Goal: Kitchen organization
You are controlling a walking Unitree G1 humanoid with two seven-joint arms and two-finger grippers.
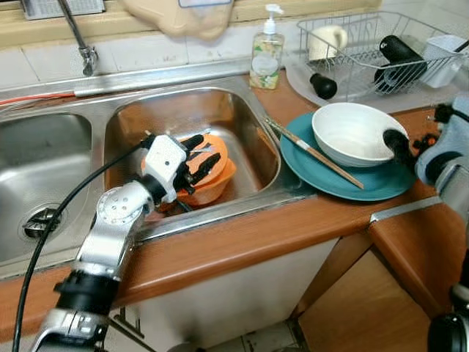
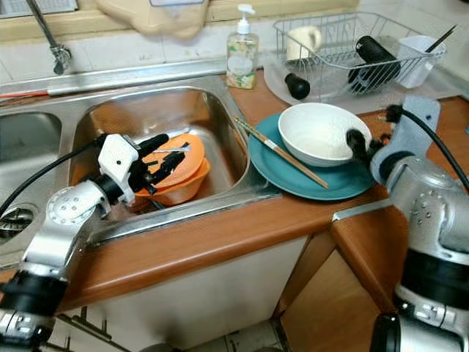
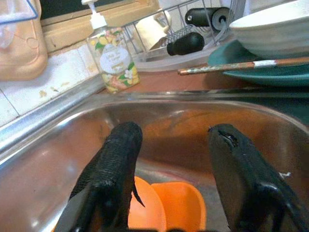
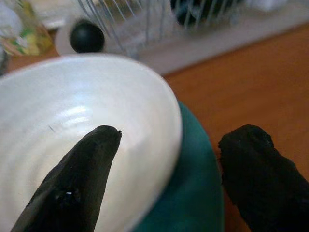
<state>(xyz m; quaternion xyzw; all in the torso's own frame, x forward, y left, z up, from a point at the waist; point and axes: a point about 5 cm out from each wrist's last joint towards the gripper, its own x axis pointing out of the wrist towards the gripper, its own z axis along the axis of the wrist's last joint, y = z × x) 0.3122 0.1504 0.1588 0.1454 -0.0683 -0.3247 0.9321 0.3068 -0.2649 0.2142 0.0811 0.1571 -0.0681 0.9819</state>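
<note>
Kitchen sink station: brown wooden counter with a stainless steel double sink, tiled wall behind.
Left hand spread open, empty, over the stacked orange plastic bowls in the right basin. Right hand open, straddling the white ceramic bowl rim; bowl sits on teal round plate with wooden chopsticks. Floral-label soap pump bottle: text unreadable. Wire dish rack behind.

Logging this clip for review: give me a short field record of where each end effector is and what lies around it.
left end effector: open, over orange plastic bowls in steel sink basin
right end effector: open, straddling rim of white ceramic bowl
bowl support: round teal plate on wooden counter
chopsticks: lying across the plate
backdrop: soap dispenser bottle, wire dish rack
</note>
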